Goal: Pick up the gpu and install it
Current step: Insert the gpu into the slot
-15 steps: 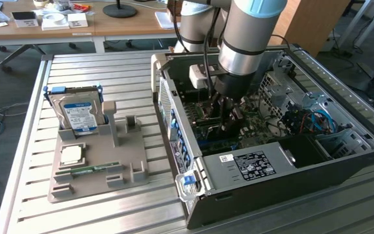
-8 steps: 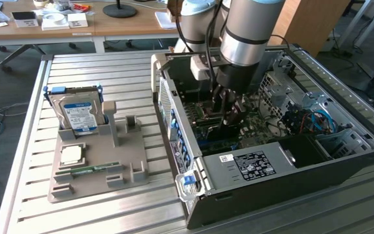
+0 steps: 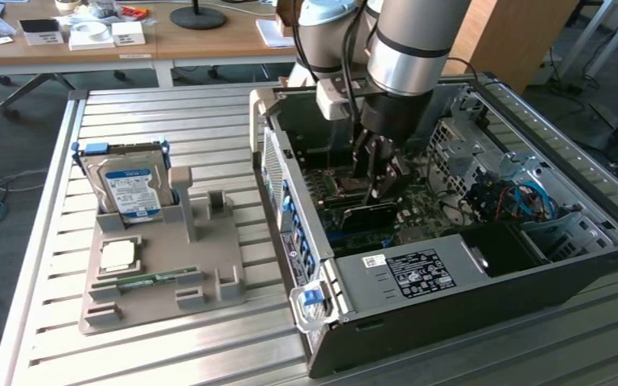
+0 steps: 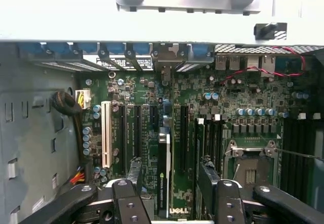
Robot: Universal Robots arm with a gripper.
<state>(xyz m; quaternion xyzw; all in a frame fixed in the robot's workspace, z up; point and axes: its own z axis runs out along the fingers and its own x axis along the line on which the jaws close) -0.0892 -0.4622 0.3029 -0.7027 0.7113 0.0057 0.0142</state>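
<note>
The tool is seen lowered inside the open computer case, its fingers spread apart and nothing pinched between them. The gpu is seen edge-on, standing upright in a slot of the green motherboard, directly between the spread fingers. Beside the case, on the slatted table, a grey holder carries a hard drive and a memory stick.
</note>
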